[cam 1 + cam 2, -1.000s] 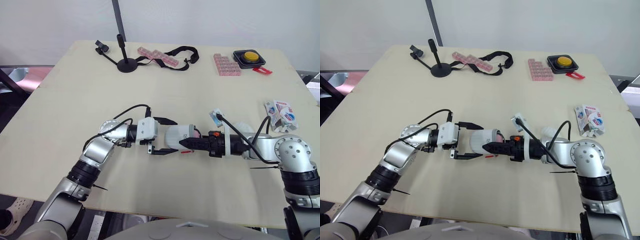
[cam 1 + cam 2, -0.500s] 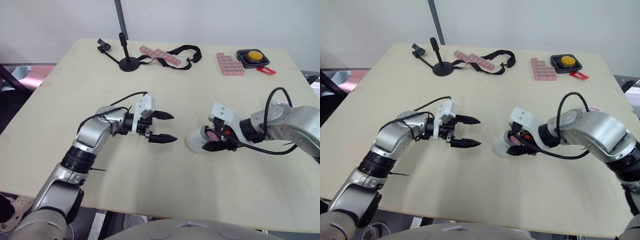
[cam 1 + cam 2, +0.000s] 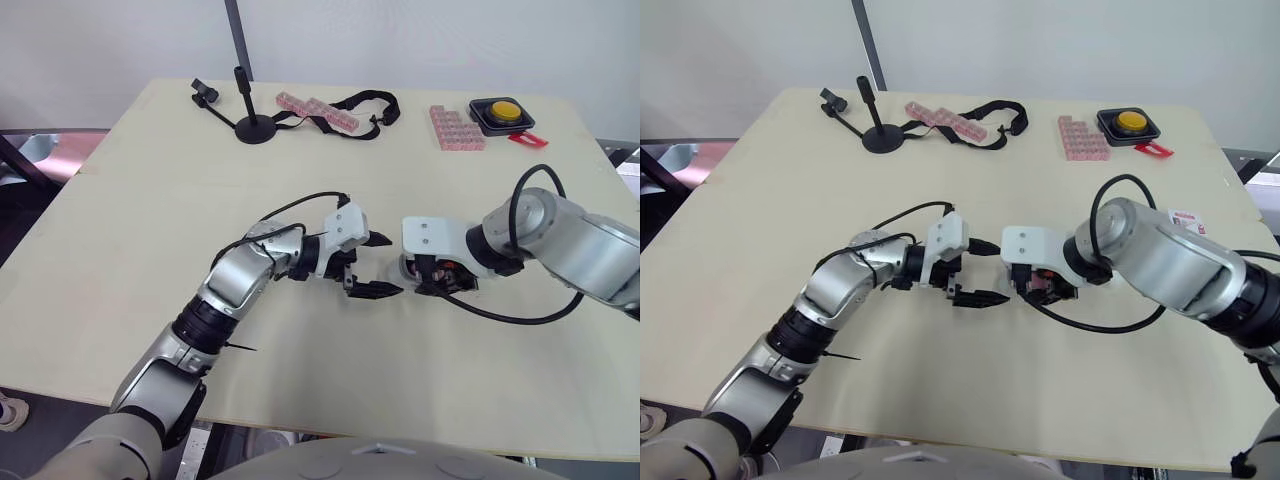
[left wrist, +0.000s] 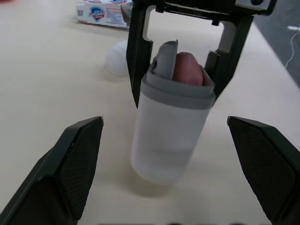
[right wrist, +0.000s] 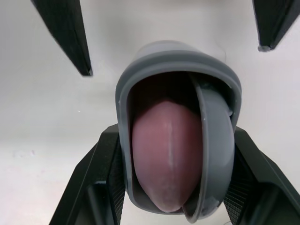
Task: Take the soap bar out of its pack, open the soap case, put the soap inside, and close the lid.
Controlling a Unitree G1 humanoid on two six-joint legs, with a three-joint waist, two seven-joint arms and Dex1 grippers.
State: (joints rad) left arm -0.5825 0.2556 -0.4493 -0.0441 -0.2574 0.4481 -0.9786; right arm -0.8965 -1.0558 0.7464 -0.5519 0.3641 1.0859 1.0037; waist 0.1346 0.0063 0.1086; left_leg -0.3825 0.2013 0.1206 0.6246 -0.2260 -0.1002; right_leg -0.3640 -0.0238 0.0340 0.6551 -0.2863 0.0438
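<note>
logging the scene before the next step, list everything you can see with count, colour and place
table: 1, beige, under everything
soap case: 1, translucent white with grey rim, upright, mid-front
soap: 1, pink, inside the case's open top
soap pack: 1, white, blue and red, right side
rounded piece: 1, white, behind the case
stand: 1, black, far left
block strip: 1, pink, far middle, on a black strap
block tray: 1, pink, far right
button: 1, yellow on black base, far right
left gripper: 1, black, open, facing the case
right gripper: 1, black, gripping the case
</note>
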